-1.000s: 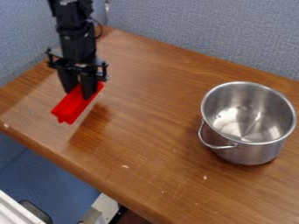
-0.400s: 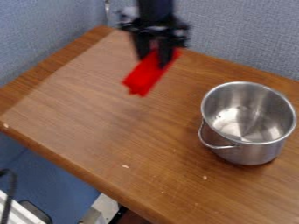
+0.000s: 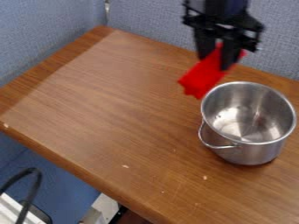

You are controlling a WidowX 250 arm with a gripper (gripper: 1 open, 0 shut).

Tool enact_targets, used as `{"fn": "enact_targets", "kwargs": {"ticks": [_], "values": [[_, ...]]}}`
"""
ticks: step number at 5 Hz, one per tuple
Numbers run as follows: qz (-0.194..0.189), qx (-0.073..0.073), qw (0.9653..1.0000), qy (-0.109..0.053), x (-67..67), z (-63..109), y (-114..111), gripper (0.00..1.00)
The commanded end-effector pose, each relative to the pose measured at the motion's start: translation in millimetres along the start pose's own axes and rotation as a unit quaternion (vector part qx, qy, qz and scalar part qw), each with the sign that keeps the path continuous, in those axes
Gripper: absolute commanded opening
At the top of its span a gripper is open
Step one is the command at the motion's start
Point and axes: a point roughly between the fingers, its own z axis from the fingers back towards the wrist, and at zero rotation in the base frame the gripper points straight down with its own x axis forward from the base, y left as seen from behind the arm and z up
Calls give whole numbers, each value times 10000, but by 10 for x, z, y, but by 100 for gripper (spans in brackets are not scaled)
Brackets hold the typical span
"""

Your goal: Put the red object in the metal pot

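Table: no lettering or numbers can be read
Metal pot: no brand or sign can be read
Red block: no label can be read
Robot arm: no readable marking
Wall: no readable sign

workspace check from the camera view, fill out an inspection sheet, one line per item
surface: brown wooden table, a few small pale specks near the front
job's things: red block held in the air, tilted, next to the pot's far rim; metal pot upright on the table, wire handle hanging at its side
clutter: nothing seen on the table
tool: black, closed on the block's upper part, fingertips blurred
cables: black cable at the lower left, off the table
surroundings: grey-blue padded wall behind, blue surface below the table edge
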Motion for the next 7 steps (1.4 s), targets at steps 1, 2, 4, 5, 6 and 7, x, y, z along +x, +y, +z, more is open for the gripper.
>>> {"fn": "enact_targets", "kwargs": {"ticks": [1, 2, 4, 5, 6, 7], "values": [[-323, -56, 9993, -198, 96, 82, -218, 0], [-470, -138, 9988, -69, 83, -22, -317, 0], [-434, -183, 9987, 178, 51, -237, -296, 0], [-387, -152, 9988, 250, 46, -354, -254, 0], [-355, -119, 9989, 271, 45, -443, -204, 0], [-271, -112, 9993, 214, 39, -412, -144, 0]]}}
